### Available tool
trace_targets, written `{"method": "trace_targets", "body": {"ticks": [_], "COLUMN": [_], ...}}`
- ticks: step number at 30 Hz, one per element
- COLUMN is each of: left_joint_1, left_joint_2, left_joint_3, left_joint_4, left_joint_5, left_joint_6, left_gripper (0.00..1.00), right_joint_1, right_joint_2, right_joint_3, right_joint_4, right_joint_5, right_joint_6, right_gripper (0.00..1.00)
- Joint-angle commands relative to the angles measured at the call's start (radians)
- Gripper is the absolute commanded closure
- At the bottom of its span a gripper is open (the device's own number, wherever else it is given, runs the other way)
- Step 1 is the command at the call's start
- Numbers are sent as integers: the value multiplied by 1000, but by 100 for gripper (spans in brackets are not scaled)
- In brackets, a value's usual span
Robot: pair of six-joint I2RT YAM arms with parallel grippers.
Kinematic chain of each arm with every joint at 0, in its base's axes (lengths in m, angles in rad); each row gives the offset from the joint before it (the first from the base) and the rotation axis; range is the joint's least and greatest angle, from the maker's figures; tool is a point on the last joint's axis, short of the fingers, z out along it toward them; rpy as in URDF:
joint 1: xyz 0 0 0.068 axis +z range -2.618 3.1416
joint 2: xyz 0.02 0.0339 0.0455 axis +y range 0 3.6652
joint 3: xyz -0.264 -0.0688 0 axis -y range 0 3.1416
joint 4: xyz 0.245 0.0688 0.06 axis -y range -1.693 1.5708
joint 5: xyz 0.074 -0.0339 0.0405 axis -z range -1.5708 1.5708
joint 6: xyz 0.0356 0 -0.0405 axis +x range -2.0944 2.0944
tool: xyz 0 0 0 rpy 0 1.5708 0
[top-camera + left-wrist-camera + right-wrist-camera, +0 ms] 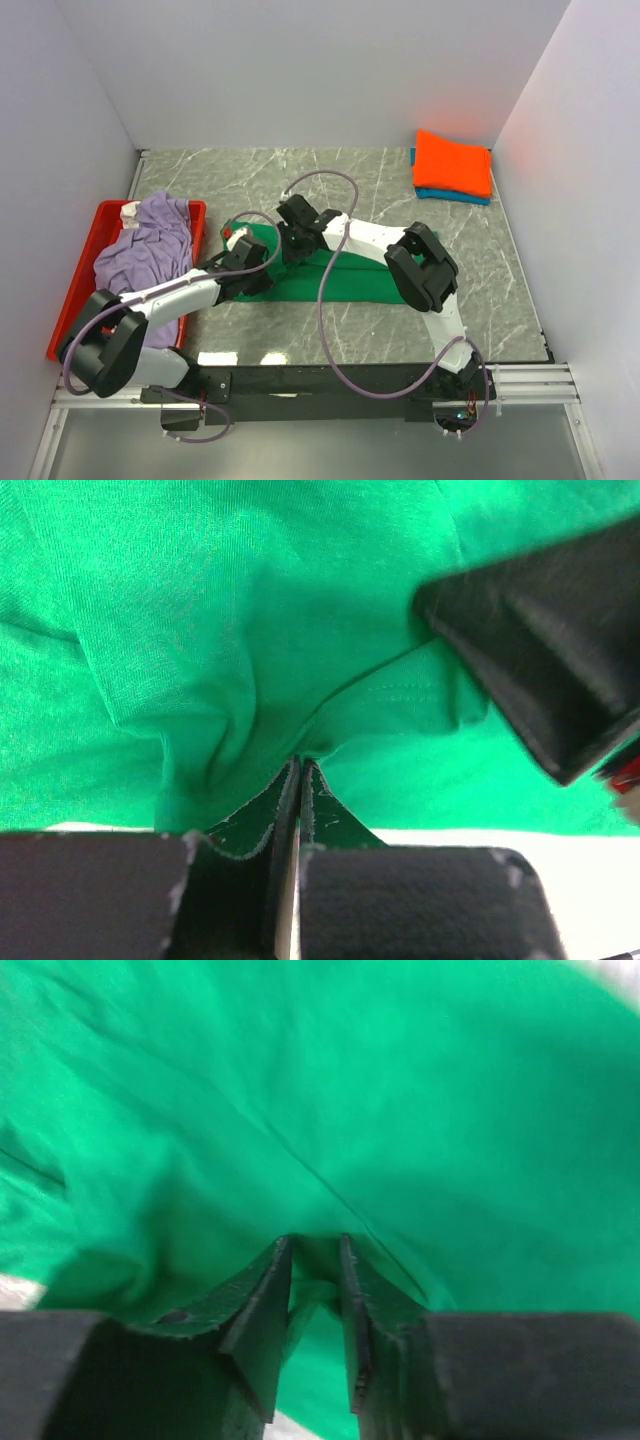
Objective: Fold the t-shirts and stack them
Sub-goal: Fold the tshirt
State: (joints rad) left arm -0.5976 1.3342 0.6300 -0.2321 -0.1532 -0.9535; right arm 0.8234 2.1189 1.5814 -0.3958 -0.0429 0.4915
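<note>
Pinching a fold of the green t-shirt [200, 630], my left gripper [300, 768] has its jaws pressed together on the cloth near the shirt's left end. My right gripper [315, 1245] sits just beside it on the same shirt. Its jaws stand narrowly apart with a ridge of green cloth between them, and I cannot tell whether they grip it. The green t-shirt lies on the marble table [400, 180], near my bases. The orange t-shirt [452, 162] lies folded on the blue t-shirt [455, 196] at the far right corner. The lavender t-shirt [150, 245] lies crumpled in the red tray [80, 290] at the left.
</note>
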Motion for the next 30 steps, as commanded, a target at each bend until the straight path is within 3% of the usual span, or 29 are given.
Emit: {"method": "trace_targets", "body": {"ticks": [1, 9, 15, 24, 30], "left_joint_1": [-8, -11, -11, -11, -10], "left_joint_2": [-47, -133, -190, -144, -93], "left_joint_3": [-10, 2, 53, 76, 54], "left_joint_4": [27, -24, -96, -130, -121], "left_joint_5": [11, 0, -61, -115, -141], "left_joint_6": [-17, -31, -48, -76, -90], "left_gripper": [94, 91, 80, 76, 76], "right_joint_1": [11, 16, 16, 17, 20], "right_joint_2": [-128, -226, -241, -301, -323], "right_joint_3": [-52, -187, -235, -319, -360], "right_joint_4": [38, 83, 104, 149, 163], "right_joint_5": [25, 35, 17, 23, 5], "right_joint_6": [12, 27, 35, 119, 166], "right_gripper": [68, 72, 73, 60, 57]}}
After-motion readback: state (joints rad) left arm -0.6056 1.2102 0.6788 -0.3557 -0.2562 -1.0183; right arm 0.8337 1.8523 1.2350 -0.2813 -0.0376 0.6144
